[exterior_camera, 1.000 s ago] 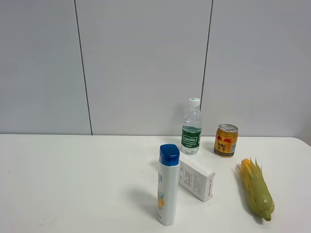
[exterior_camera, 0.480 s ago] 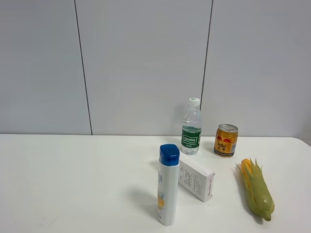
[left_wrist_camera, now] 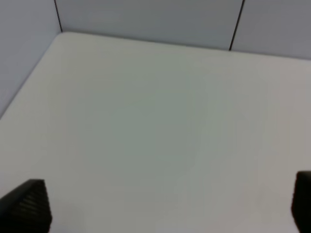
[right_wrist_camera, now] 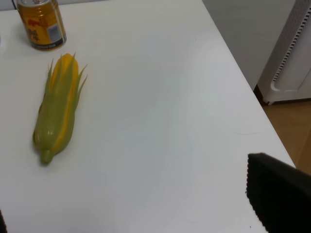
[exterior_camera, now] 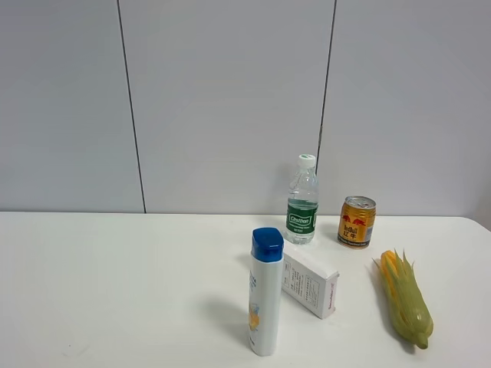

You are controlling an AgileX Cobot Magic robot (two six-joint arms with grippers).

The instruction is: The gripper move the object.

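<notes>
A: Overhead first, where's the corn (exterior_camera: 406, 299)?
B: Flat on the white surface (exterior_camera: 115, 291), right side, past the white box (exterior_camera: 309, 285). Long axis runs front to back, leaf tips toward the can (exterior_camera: 357, 221), stem end toward the camera. No arms visible.
A: Left wrist?
B: Left claw (left_wrist_camera: 160, 206) wide open, empty, over bare surface.
A: Right wrist?
B: Right claw (right_wrist_camera: 141, 213) spread wide, empty, well apart from the corn (right_wrist_camera: 57, 107).

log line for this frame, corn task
phase: pre-grasp | corn: lying on table, untouched, near can | left gripper: open, empty | right gripper: open, empty
</notes>
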